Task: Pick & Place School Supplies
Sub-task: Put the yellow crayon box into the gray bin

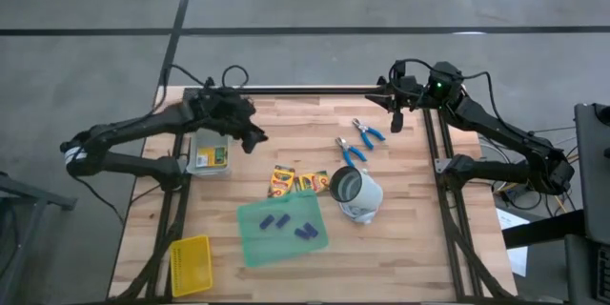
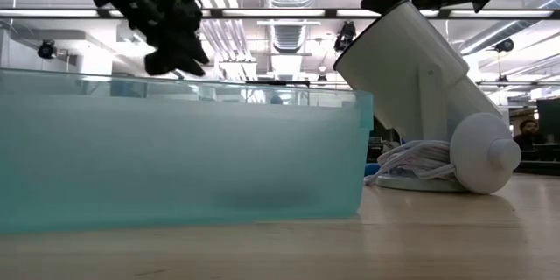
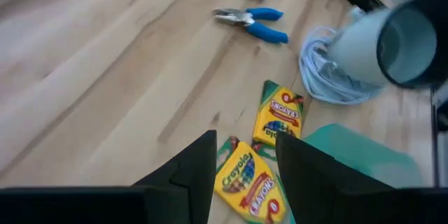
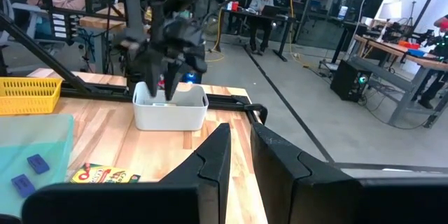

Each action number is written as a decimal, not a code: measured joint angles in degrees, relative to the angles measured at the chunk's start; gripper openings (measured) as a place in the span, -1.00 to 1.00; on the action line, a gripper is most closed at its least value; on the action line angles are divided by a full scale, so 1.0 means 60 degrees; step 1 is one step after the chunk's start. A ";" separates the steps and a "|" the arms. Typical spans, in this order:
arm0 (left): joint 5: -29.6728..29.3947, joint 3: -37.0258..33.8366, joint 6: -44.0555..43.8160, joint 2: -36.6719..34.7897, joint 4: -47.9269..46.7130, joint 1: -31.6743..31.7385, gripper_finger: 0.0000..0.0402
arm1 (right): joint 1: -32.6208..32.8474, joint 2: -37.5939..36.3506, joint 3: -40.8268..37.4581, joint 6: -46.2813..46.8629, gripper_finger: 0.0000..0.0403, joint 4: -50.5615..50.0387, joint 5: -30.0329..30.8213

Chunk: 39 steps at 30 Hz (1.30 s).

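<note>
Two yellow-and-green crayon boxes lie flat mid-table; the left wrist view shows them below my fingers. A third box lies inside a white bin. Two blue-handled tools lie toward the far right. Several purple-blue pieces rest in the green container. My left gripper hovers open and empty between the bin and the crayon boxes. My right gripper hangs nearly shut and empty over the far right corner.
A white tilted cylinder with a coiled white cord stands right of the crayon boxes. A yellow mesh basket sits at the near left corner. People and desks show beyond the table in the right wrist view.
</note>
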 joint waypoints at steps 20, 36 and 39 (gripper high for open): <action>-0.0069 -0.3599 0.2655 0.0358 0.5435 -0.1965 -0.37 | 0.0001 0.0004 0.0004 0.0754 -0.72 -0.0006 -0.0001; -0.0430 -0.2397 0.5206 0.2727 0.5271 -0.2286 -0.37 | 0.0000 0.0007 0.0004 0.0828 -0.72 -0.0007 0.0000; -0.0430 -0.2036 0.5211 0.3294 0.4685 -0.2324 -0.38 | 0.0004 0.0007 0.0004 0.0827 -0.72 -0.0007 0.0000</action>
